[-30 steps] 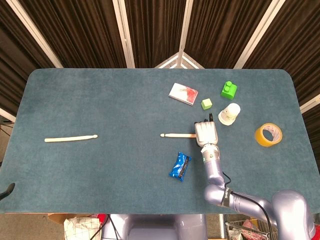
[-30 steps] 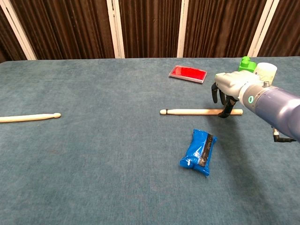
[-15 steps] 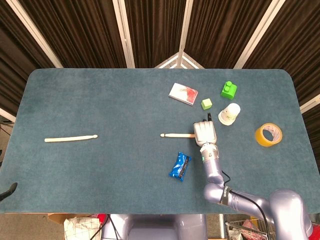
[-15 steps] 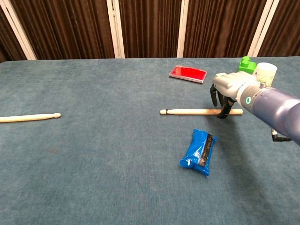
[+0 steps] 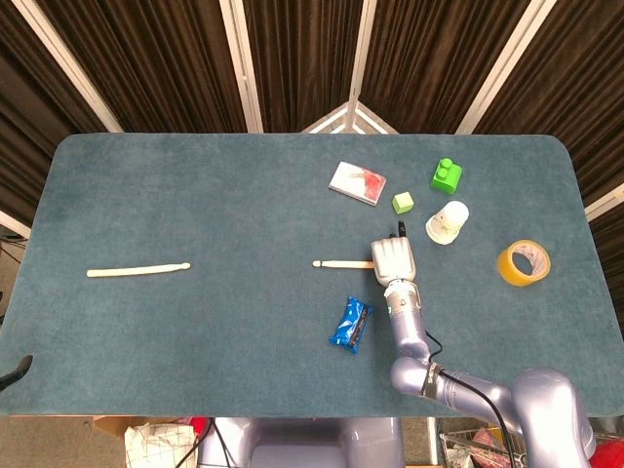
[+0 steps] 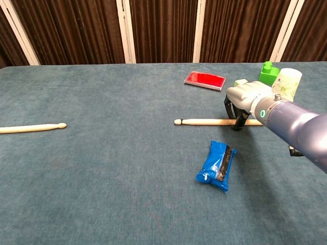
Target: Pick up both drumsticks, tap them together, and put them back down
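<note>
Two pale wooden drumsticks lie flat on the blue-green table. One drumstick (image 5: 136, 270) (image 6: 30, 127) is at the far left, with no hand near it. The other drumstick (image 5: 341, 263) (image 6: 204, 121) lies right of centre, tip pointing left. My right hand (image 5: 393, 261) (image 6: 245, 97) hovers palm down over its butt end. Dark fingers (image 6: 227, 108) hang down on both sides of the stick, and the stick rests on the cloth. Of my left hand only a dark tip (image 5: 15, 370) shows, over the table's front left corner.
A blue snack packet (image 5: 351, 325) (image 6: 216, 166) lies just in front of the right stick. Behind the hand are a red-and-white box (image 5: 357, 182) (image 6: 205, 80), a small green cube (image 5: 403, 202), a green block (image 5: 446, 175) and a paper cup (image 5: 447, 222) (image 6: 288, 83); a tape roll (image 5: 524, 262) lies right of the hand.
My right hand has slid a little to the left along the right drumstick's butt end. Both sticks lie where they were.
</note>
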